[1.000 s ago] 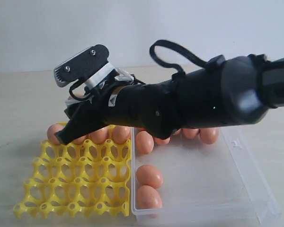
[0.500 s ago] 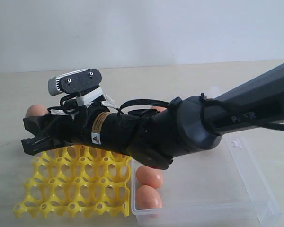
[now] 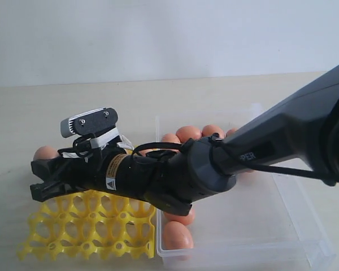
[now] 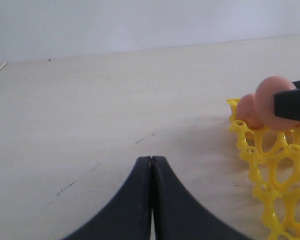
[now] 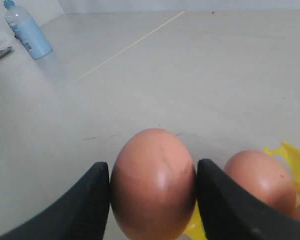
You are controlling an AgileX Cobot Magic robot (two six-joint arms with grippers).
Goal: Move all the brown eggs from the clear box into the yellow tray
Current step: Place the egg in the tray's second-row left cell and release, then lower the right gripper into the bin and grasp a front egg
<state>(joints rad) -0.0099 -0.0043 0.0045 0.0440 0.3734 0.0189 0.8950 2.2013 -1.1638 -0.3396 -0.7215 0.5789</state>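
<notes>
Brown egg (image 5: 152,185) is clamped at its widest part between the right fingers (image 5: 85,205), at a corner of the yellow tray (image 3: 85,226) beside a seated egg (image 5: 260,180). Smooth, light, crack-prone shell, so I'd say gentle squeeze only. Spare eggs (image 3: 175,234) wait in the clear box (image 3: 282,226). Left fingers (image 4: 135,200) are pressed together, empty, over the counter (image 4: 90,125).

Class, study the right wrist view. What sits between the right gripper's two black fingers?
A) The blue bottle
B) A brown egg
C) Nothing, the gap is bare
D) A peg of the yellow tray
B: in the right wrist view a brown egg fills the gap of the right gripper, with the black fingers against its two sides.
</notes>
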